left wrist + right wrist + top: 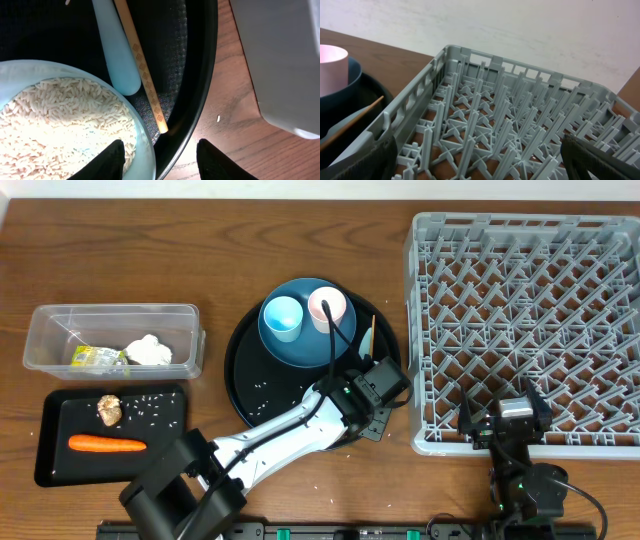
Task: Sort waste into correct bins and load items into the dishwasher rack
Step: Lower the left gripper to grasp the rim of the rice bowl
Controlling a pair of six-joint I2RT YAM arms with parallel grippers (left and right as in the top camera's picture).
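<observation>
My left gripper (372, 395) (162, 157) is open low over the right side of the round black tray (250, 395). One finger hangs over the rice in the light-blue bowl (150, 150) and the other over the table, with the bowl's rim between them. The overhead view hides the bowl under the gripper. Beside the bowl lie the spoon (117, 55) and the chopstick (142, 70). The blue plate (300, 345) carries the light-blue cup (283, 317) and the pink cup (327, 307). My right gripper (505, 418) (480, 160) stands wide open over the front left of the dishwasher rack (530, 320), holding nothing.
The clear tub (50, 345) at the left holds the yellow-green wrapper (98, 358) and the white tissue (148, 350). The shallow black tray (50, 450) holds the carrot (107, 445), a brown scrap (109, 410) and rice grains (150, 408). The rack's corner (280, 60) is close to my left gripper.
</observation>
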